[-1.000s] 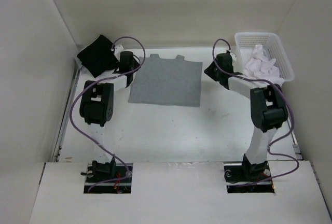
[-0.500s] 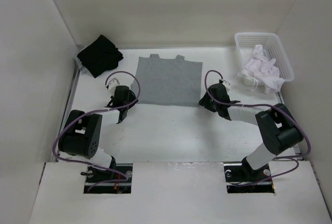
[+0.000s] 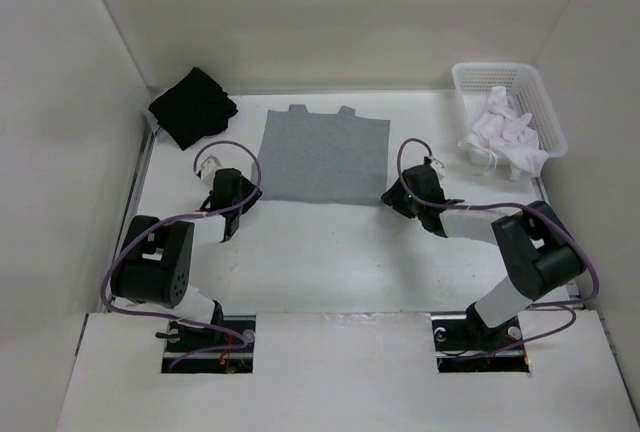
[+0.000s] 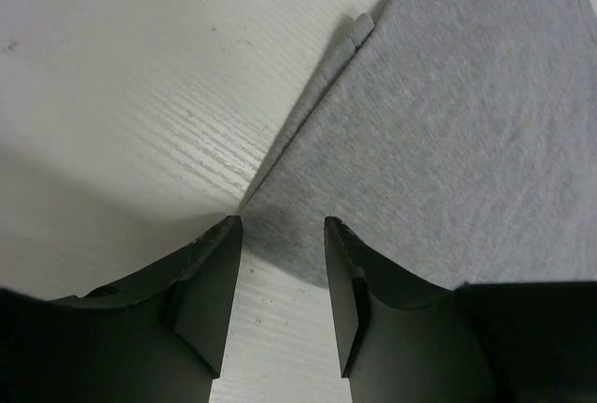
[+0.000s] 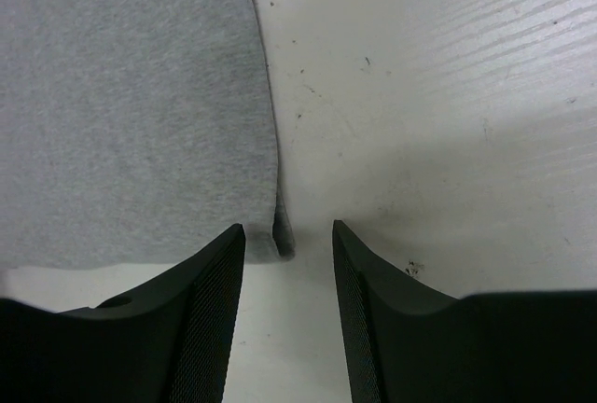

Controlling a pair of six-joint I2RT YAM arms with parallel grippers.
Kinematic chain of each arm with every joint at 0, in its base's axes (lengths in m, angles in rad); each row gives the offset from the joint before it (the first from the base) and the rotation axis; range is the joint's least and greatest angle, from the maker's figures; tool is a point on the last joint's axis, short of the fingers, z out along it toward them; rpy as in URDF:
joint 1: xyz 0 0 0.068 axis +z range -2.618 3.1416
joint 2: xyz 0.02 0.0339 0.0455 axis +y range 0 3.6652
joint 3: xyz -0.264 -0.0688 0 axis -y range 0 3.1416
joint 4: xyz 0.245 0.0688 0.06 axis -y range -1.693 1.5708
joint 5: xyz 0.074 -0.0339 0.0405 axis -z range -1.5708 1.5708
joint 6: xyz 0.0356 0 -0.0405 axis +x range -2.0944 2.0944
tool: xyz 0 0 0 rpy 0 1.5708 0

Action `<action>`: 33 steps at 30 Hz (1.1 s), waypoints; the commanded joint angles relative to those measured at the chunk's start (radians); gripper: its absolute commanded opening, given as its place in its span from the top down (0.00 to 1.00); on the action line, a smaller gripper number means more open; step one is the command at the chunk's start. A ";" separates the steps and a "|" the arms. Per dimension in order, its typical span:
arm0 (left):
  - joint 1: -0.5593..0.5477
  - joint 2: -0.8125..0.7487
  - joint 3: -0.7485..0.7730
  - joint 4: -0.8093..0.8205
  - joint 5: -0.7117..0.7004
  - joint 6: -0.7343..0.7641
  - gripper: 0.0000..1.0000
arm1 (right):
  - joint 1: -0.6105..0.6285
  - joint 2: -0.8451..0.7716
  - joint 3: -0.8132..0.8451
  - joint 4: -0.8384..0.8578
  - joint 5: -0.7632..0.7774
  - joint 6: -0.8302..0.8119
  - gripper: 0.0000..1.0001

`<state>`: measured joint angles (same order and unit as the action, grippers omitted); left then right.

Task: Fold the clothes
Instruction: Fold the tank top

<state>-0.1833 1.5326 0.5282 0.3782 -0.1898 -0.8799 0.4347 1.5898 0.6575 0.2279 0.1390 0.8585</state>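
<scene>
To the left of the basket (image 3: 497, 67), the grey T-shirt (image 3: 325, 157) lies flat on the tabletop (image 3: 330, 252), soft, light and limp, best pinched at its two near corners, which the left hand (image 4: 283, 230) and right hand (image 5: 287, 235) straddle with fingers apart, empty.

Grey T-shirt (image 4: 448, 142) corner between parted fingers (image 4: 201, 296) of left pincer (image 4: 282, 226), on white table (image 4: 121, 76).

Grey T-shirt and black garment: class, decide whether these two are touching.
Apart. The top view shows a strip of bare white table between the grey T-shirt and the black garment.
</scene>
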 commanded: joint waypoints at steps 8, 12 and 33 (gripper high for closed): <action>0.008 -0.124 -0.069 -0.079 -0.101 -0.011 0.62 | 0.026 -0.014 -0.019 0.039 -0.045 0.022 0.56; 0.008 -0.164 -0.067 -0.111 -0.132 0.007 0.60 | 0.031 -0.004 -0.018 0.039 -0.045 0.031 0.61; -0.021 0.011 -0.013 -0.022 -0.046 -0.019 0.79 | 0.037 0.048 -0.027 0.088 -0.038 0.051 0.63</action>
<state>-0.1978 1.5143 0.4999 0.3595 -0.2672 -0.8879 0.4618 1.6157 0.6373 0.2989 0.0788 0.9089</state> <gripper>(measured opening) 0.224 0.352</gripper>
